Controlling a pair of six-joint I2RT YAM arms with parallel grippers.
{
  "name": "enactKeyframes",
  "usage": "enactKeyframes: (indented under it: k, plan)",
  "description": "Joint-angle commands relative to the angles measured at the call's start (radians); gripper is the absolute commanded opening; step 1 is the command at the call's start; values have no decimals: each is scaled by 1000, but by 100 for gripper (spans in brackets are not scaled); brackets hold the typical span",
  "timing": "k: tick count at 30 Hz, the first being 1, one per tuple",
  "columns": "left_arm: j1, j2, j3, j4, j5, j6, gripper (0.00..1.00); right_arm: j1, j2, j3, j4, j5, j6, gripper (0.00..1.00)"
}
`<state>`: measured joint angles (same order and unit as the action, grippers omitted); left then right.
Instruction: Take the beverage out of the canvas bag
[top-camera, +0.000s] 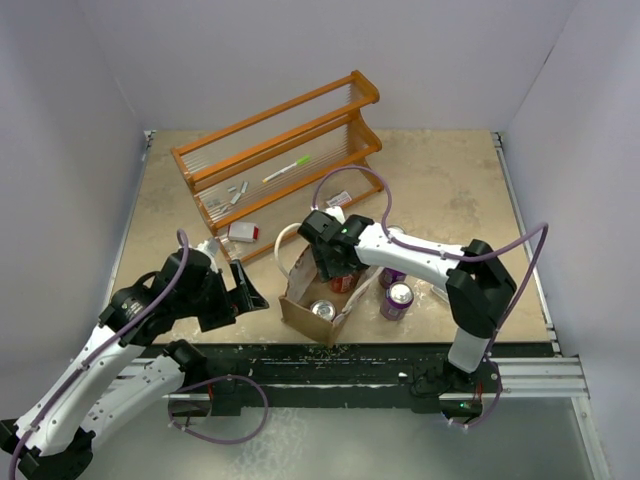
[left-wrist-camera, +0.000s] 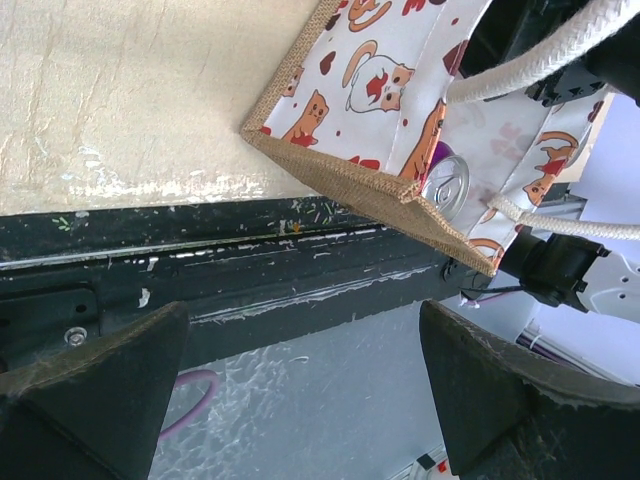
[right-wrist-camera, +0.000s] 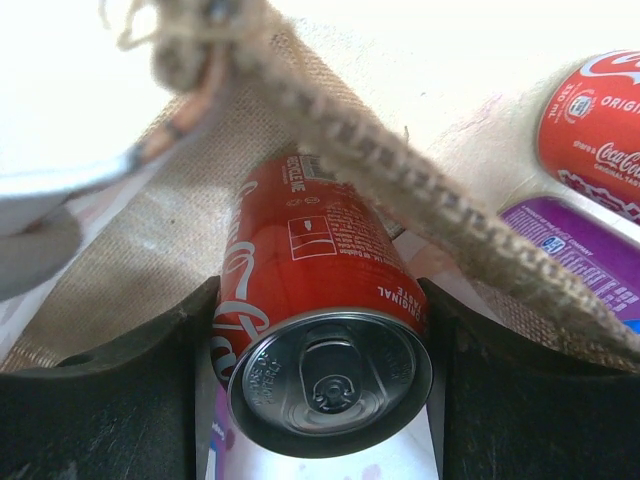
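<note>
Free room and obstructions, as we read them. The right gripper (right-wrist-camera: 320, 300) stands inside the canvas bag (top-camera: 298, 308). The red can (right-wrist-camera: 310, 260) fills the whole gap between its fingers, and we see the woven rim (right-wrist-camera: 420, 190) slanting across close over the can. A second can (top-camera: 322, 309) takes the bag's near corner. The rope handles (left-wrist-camera: 530, 60) loop over the mouth. Loose cans (top-camera: 398, 298) crowd the bag's right wall, and the wooden rack (top-camera: 270, 160) bounds the far side. The left gripper (top-camera: 248, 290), jaws wide, waits just left of the bag. Bare table (top-camera: 460, 200) lies open to the far right.

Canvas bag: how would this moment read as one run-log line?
right gripper: astride red can in bag, grip unclear | left gripper: open, empty, beside bag
</note>
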<state>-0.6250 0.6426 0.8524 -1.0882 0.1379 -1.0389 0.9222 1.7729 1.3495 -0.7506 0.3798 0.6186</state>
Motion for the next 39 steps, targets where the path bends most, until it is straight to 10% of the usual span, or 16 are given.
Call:
enactKeyframes:
  k: [1,21,39]
  plan:
    - [-5,-6,31,-2,8,-17,99,-3,-95,-3,-5,-64,31,17]
    - [-4,-11,20,1,15,-10,99,-10,-358,-122,277,-416,59,2]
    - [-5,-33,10,-15,6,-16,99,-42,-572,-50,326,-256,15,0]
